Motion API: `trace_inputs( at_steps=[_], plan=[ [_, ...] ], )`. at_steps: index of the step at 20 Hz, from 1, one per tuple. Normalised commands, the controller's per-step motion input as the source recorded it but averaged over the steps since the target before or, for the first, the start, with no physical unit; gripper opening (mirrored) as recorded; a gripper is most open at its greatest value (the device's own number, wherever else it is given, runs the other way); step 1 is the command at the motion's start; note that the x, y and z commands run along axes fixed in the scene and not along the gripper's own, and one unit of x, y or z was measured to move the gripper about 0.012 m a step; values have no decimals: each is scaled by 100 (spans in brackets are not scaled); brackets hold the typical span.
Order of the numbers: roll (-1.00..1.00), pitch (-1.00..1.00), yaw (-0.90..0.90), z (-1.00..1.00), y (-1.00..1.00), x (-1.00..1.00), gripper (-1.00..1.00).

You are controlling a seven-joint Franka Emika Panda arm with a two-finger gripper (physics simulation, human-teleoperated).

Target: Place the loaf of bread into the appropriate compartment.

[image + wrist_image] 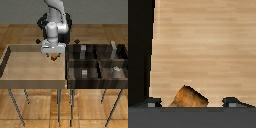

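Observation:
The loaf of bread [189,96] is a small golden-brown lump lying on the pale-wood tray floor [203,45]. In the exterior view the loaf of bread [53,57] sits near the tray's back wall. My gripper [53,54] is lowered over it. In the wrist view the gripper [191,102] is open: the fingertips [152,102] stand on either side of the bread with a gap showing on each side. The compartment [77,76], the near cell of the dark striped bin [95,62] closest to the tray, holds a small grey cube [84,73].
The large pale-wood tray [10,70] has raised walls and stands on thin legs at the exterior view's left. The bin's other cells hold a small white block [116,70] and grey blocks [82,49] [114,46]. The tray's right wall lies between bread and bin.

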Motion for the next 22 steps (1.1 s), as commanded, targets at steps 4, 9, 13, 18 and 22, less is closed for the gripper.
trace_inputs(
  at_steps=[4,9,13,18,22],
  plan=[
    [0,0,0,0,0,0,100],
    [0,0,0,0,0,0,100],
    [0,0,0,0,0,0,100],
    [0,0,0,-60,0,0,100],
    [0,0,0,-25,0,0,100]
  ],
)
